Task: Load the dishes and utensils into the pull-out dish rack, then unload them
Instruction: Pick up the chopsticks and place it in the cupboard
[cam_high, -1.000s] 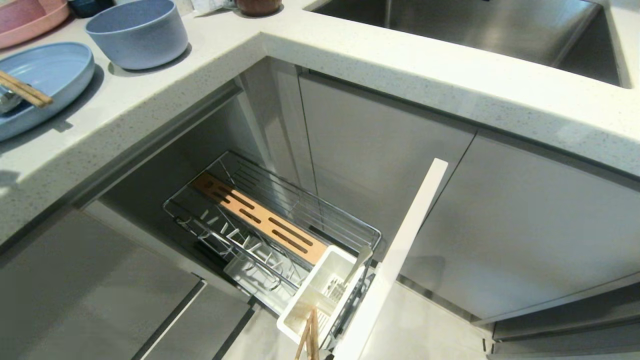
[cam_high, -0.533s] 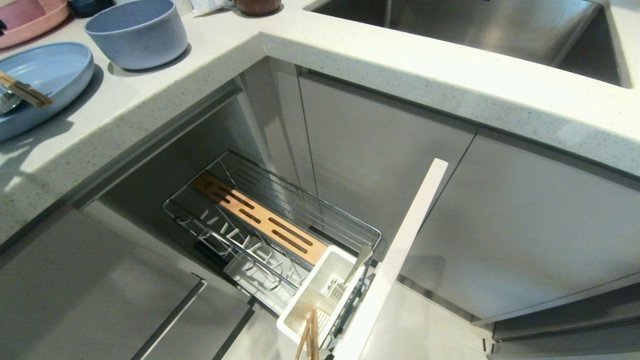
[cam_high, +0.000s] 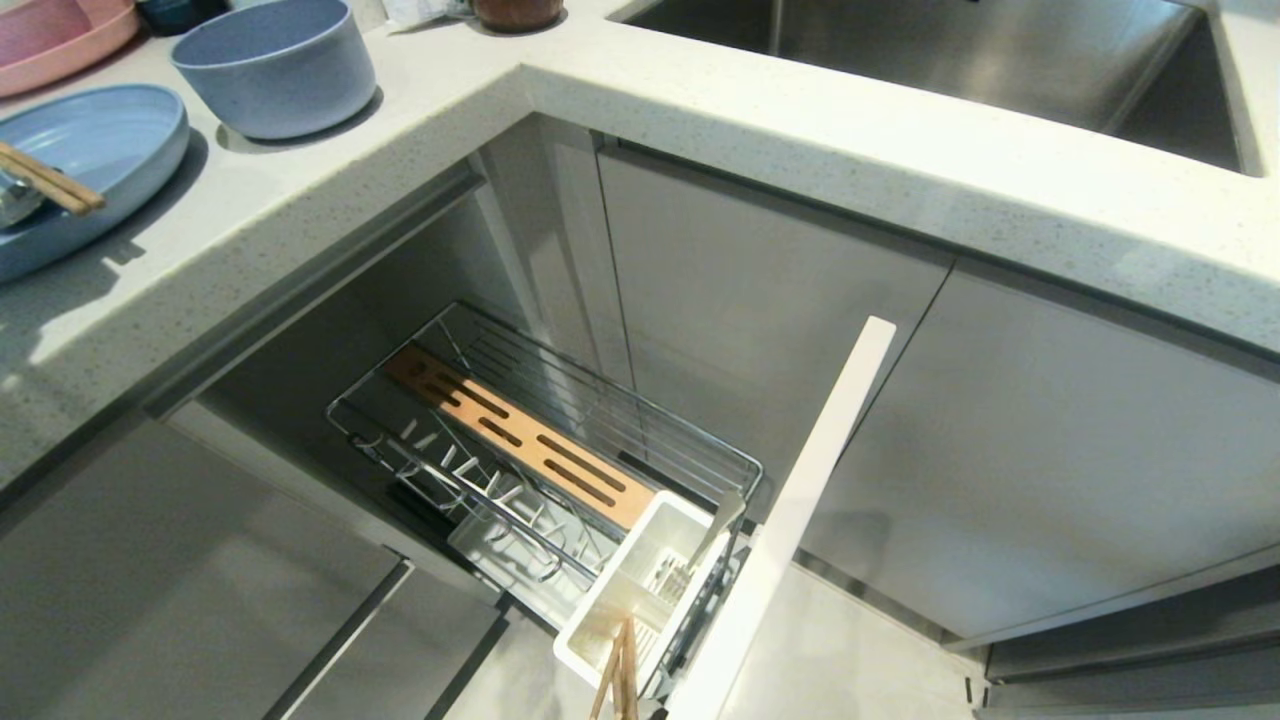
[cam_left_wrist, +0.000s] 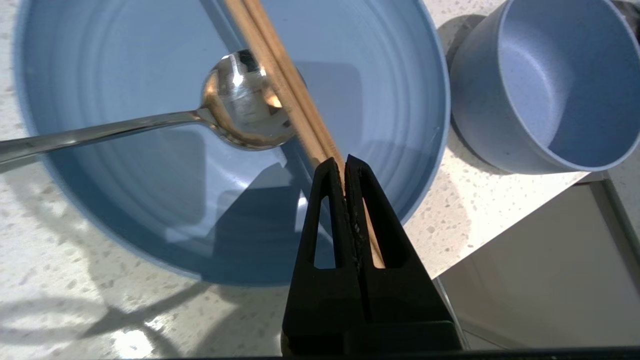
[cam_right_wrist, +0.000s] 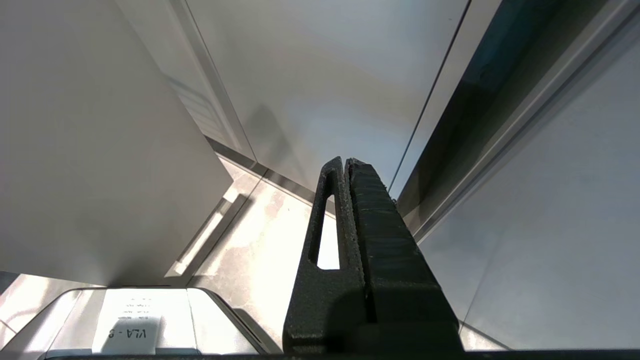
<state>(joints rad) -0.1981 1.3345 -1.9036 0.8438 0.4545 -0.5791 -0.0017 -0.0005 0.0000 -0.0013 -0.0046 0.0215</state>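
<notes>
The light-blue plate (cam_high: 110, 150) (cam_left_wrist: 125, 200) lies on the counter at the left. A pair of wooden chopsticks (cam_left_wrist: 280, 75) (cam_high: 50, 182) and a silver spoon (cam_left_wrist: 240, 100) rest in it. The light-blue bowl (cam_high: 275, 65) (cam_left_wrist: 550, 85) stands just beside it. My left gripper (cam_left_wrist: 344, 162) hovers over the plate's near edge, shut and empty, with the chopsticks running underneath it. The pull-out dish rack (cam_high: 600, 400) stands open below the counter. Its white cup (cam_high: 640, 590) holds another pair of chopsticks (cam_high: 618, 670) and a silver utensil (cam_high: 715, 535). My right gripper (cam_right_wrist: 345, 162) is shut, parked low by the cabinets.
A pink plate (cam_high: 60, 35) sits at the counter's far left corner. The steel sink (cam_high: 950, 60) is at the back right. The rack's tall cabinet front (cam_high: 800, 500) juts out edge-on. The rack's wooden strip (cam_high: 520, 440) and plate prongs (cam_high: 470, 480) carry nothing.
Shadows on the counter beside the plate have shifted. The chopsticks on the plate have stayed still. Nothing in the rack has moved.
</notes>
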